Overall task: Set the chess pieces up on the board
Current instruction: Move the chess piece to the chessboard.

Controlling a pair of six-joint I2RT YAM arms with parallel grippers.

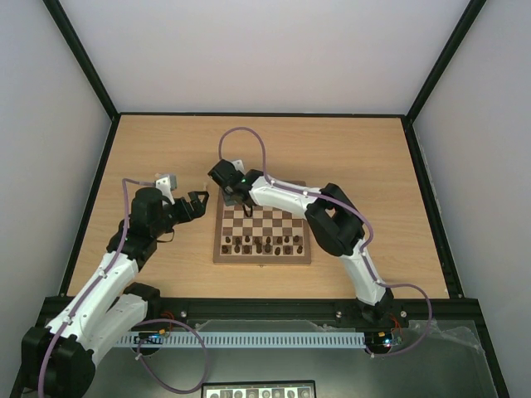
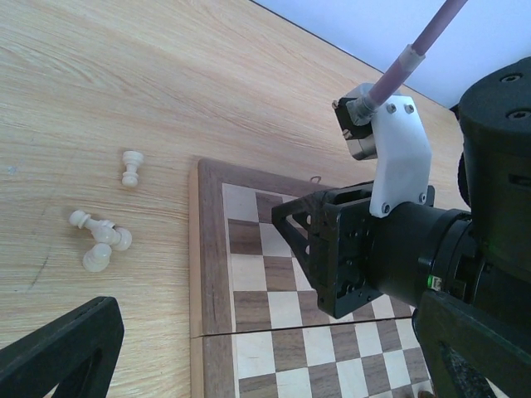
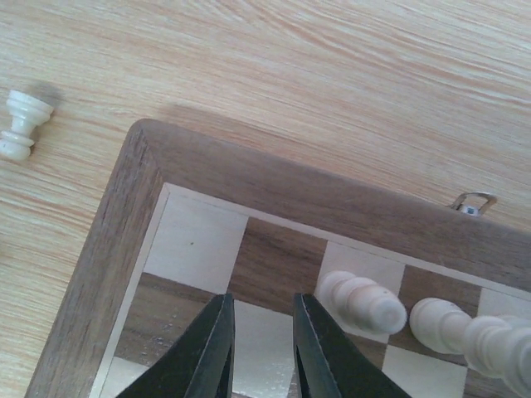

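3 pale chess pieces [image 2: 106, 235] lie on the tabletop [image 2: 124, 75] left of the board [image 2: 205, 249], ahead of the wide-spread left jaws, while the right jaws hover barely parted, empty.

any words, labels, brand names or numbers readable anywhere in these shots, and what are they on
No text can be read in any view.
dark strip at the bottom edge of the top view: small pale marks, too small to read.
board and chess pieces: no lettering shows.
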